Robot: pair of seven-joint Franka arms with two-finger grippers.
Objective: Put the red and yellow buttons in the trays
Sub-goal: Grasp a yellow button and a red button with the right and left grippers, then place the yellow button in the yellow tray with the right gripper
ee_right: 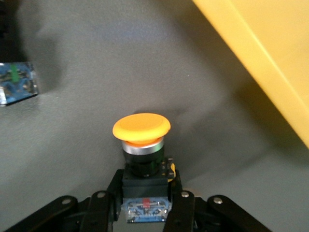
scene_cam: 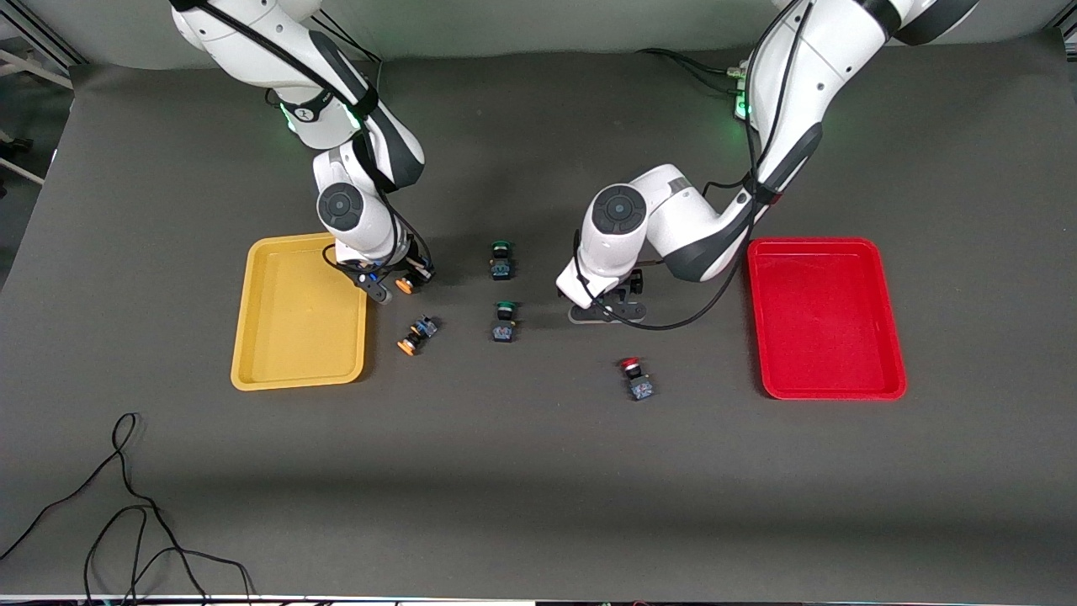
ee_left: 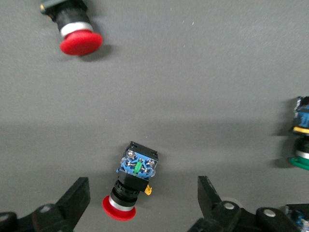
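Note:
My right gripper [scene_cam: 395, 282] is shut on a yellow-capped button [scene_cam: 405, 285], low over the mat beside the yellow tray [scene_cam: 299, 362]. In the right wrist view the fingers [ee_right: 99, 212] clamp its dark body [ee_right: 143, 159], with the yellow tray's rim [ee_right: 260, 63] close by. A second yellow button [scene_cam: 418, 335] lies on the mat nearer the camera. My left gripper [scene_cam: 607, 307] is well above the mat and open. A red button [ee_left: 133, 186] lies on the mat below its fingers [ee_left: 72, 203] and touches neither. Another red button [scene_cam: 635, 379] lies nearer the camera and also shows in the left wrist view [ee_left: 75, 31]. The red tray [scene_cam: 824, 387] holds nothing.
Two green-capped buttons [scene_cam: 501, 259] [scene_cam: 504, 321] lie mid-table between the arms; one shows at the left wrist view's edge [ee_left: 301, 140]. A black cable [scene_cam: 126, 505] loops on the mat's near corner at the right arm's end.

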